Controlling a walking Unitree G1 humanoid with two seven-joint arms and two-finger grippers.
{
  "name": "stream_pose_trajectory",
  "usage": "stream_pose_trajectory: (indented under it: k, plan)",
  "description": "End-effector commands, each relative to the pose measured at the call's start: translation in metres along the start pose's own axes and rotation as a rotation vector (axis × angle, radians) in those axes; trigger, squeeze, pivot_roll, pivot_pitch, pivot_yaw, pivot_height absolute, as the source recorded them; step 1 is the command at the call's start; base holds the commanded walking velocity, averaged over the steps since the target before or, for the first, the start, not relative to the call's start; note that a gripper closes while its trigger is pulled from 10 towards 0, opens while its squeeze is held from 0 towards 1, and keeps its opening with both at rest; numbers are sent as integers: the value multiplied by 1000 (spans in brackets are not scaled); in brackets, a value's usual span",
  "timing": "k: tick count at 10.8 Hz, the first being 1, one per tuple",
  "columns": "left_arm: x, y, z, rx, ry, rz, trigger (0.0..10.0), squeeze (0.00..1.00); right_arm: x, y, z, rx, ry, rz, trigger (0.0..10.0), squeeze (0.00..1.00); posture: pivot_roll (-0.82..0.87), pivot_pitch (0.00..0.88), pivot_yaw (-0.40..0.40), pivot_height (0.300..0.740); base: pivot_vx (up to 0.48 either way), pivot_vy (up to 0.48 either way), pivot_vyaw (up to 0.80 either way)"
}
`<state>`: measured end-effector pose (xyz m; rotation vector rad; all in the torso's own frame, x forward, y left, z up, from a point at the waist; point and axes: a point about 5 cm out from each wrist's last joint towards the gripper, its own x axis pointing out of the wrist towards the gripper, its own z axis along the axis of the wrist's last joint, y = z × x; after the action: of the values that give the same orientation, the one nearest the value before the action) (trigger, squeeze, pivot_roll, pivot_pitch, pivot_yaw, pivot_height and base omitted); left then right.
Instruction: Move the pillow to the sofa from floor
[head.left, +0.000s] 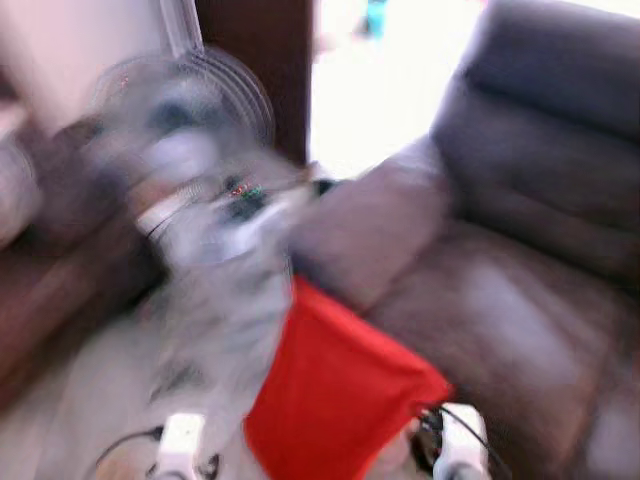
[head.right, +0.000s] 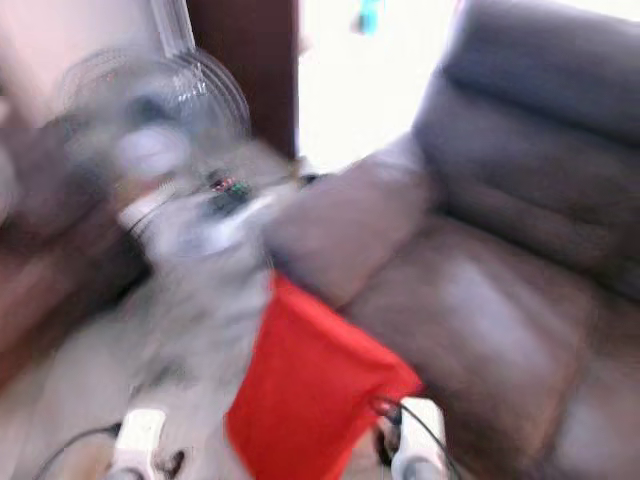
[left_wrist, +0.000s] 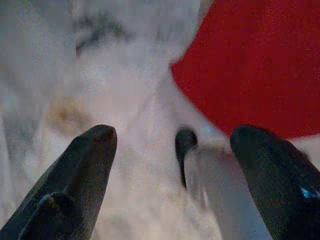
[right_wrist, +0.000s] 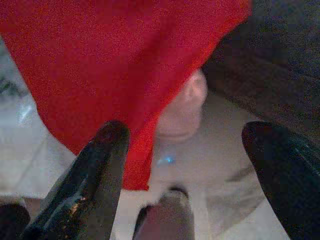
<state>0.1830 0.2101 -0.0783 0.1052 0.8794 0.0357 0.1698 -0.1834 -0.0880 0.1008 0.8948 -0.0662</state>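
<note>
A red pillow (head.left: 335, 395) lies on the pale marble floor against the front of a dark brown leather sofa (head.left: 520, 250). The head views are blurred. My two wrists show at the bottom edge, the left one (head.left: 180, 445) to the pillow's left and the right one (head.left: 460, 445) at its right corner. In the left wrist view my left gripper (left_wrist: 172, 165) is open over the floor, with the pillow (left_wrist: 260, 65) beyond it and to one side. In the right wrist view my right gripper (right_wrist: 185, 150) is open, one finger (right_wrist: 95, 170) in front of the pillow's (right_wrist: 115, 65) edge.
A standing fan (head.left: 185, 110) and a blurred heap of things are on the left, beside a brown seat (head.left: 40, 270). A bright doorway (head.left: 360, 80) lies behind the sofa's arm. The sofa's seat cushion (head.left: 500, 320) is bare.
</note>
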Motion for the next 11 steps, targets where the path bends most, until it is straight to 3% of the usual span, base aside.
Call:
stream_pose_trajectory:
  k: [1,4,7,11]
  plan:
    - [1,-11,2,-18,-6,-23,10000,0,-4,-12,-11,2,35,-35,10000,0,16,82,-39,740,255,0,0]
    - [1,-10,2,-16,-7,-22,10000,0,3,5,5,-1,21,-20,10000,0,18,88,-39,740,259,0,0]
    - [1,-9,2,-12,-13,-20,10000,0,6,9,14,12,19,-16,10000,0,16,96,-37,740,0,0,0]
    - [1,-9,3,-16,-15,-19,10000,0,4,-6,14,31,14,-18,10000,0,13,110,-37,740,0,0,0]
